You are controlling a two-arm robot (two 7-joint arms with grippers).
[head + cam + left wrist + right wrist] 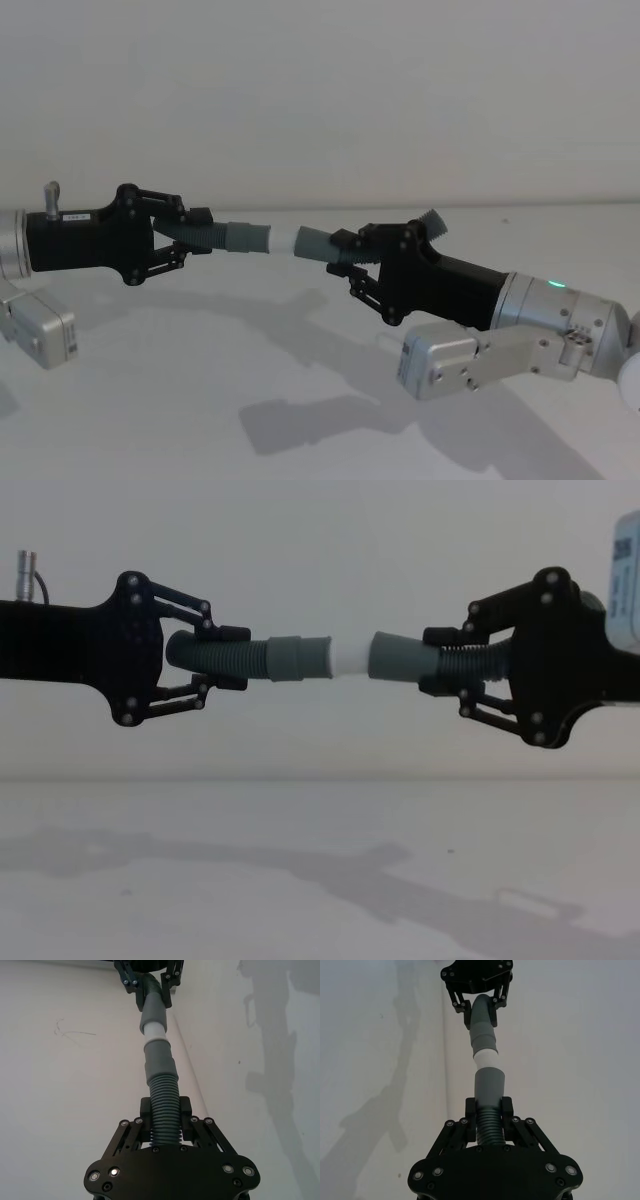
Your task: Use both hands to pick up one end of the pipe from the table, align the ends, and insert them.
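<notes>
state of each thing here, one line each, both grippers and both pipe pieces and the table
left gripper: shut on left pipe piece, held above the table
right gripper: shut on right pipe piece, held above the table
left pipe piece: lifted, roughly level, white tip pointing at the other cuff
right pipe piece: lifted, open sleeve facing the white tip
white tip: at the sleeve's mouth, mostly outside it
table: nothing resting on it below the pipe

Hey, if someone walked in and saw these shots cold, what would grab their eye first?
Two black claws facing each other in mid-air above the white table, each clamped on a piece of grey corrugated pipe. The left claw holds the piece with the white tip; the right claw holds the open sleeve. The tip sits right at the sleeve's mouth, nearly lined up.
</notes>
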